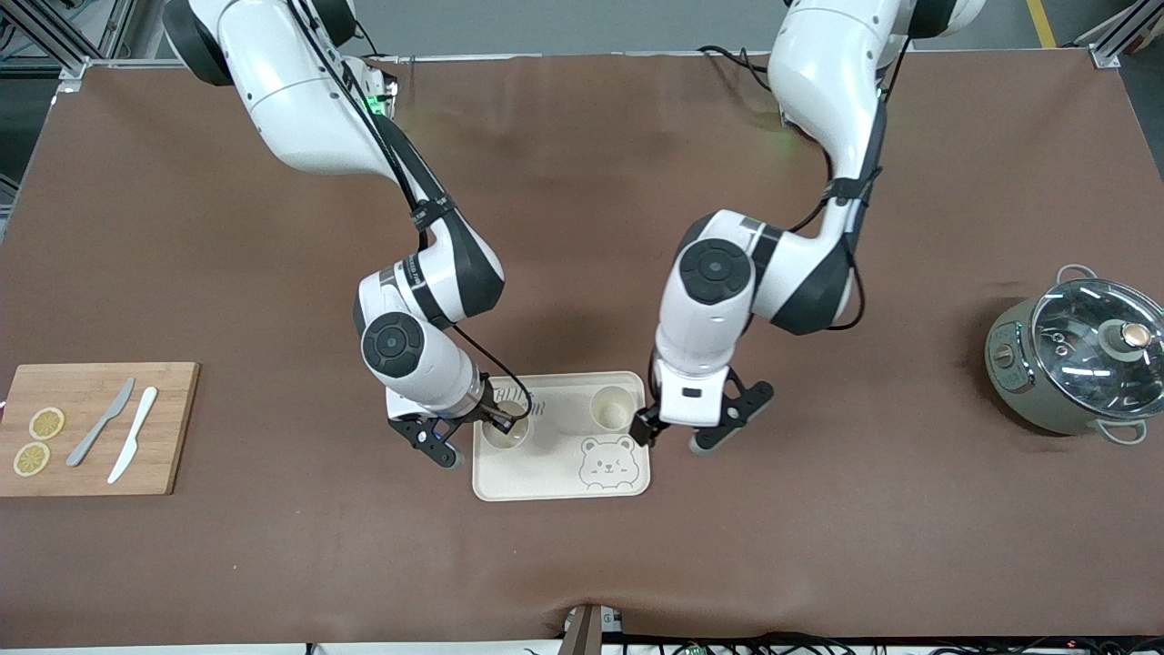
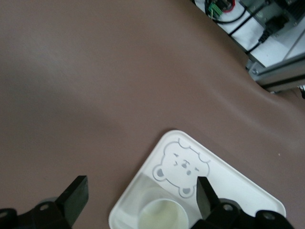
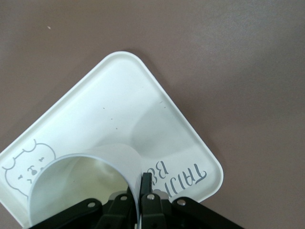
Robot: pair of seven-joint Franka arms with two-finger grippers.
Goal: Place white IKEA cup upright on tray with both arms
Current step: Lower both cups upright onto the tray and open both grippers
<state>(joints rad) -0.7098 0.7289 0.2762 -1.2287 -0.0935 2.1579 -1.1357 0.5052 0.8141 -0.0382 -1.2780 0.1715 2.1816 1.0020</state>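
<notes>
The cream tray (image 1: pixel 546 473) with bear drawing lies near the table's middle. Two white cups are over it, both mouth up. My right gripper (image 1: pixel 503 420) is shut on the rim wall of one cup (image 1: pixel 506 431) at the tray's end toward the right arm; in the right wrist view the gripper (image 3: pixel 145 183) pinches that cup's wall (image 3: pixel 119 157) over the tray (image 3: pixel 119 95). The other cup (image 1: pixel 611 407) stands on the tray toward the left arm. My left gripper (image 1: pixel 675 435) is open and empty over the tray's edge beside that cup (image 2: pixel 162 215).
A wooden cutting board (image 1: pixel 173 428) with two lemon slices (image 1: pixel 38 440), a grey knife (image 1: pixel 100 422) and a white knife (image 1: pixel 133 434) lies at the right arm's end. A grey pot with glass lid (image 1: pixel 1082 355) stands at the left arm's end.
</notes>
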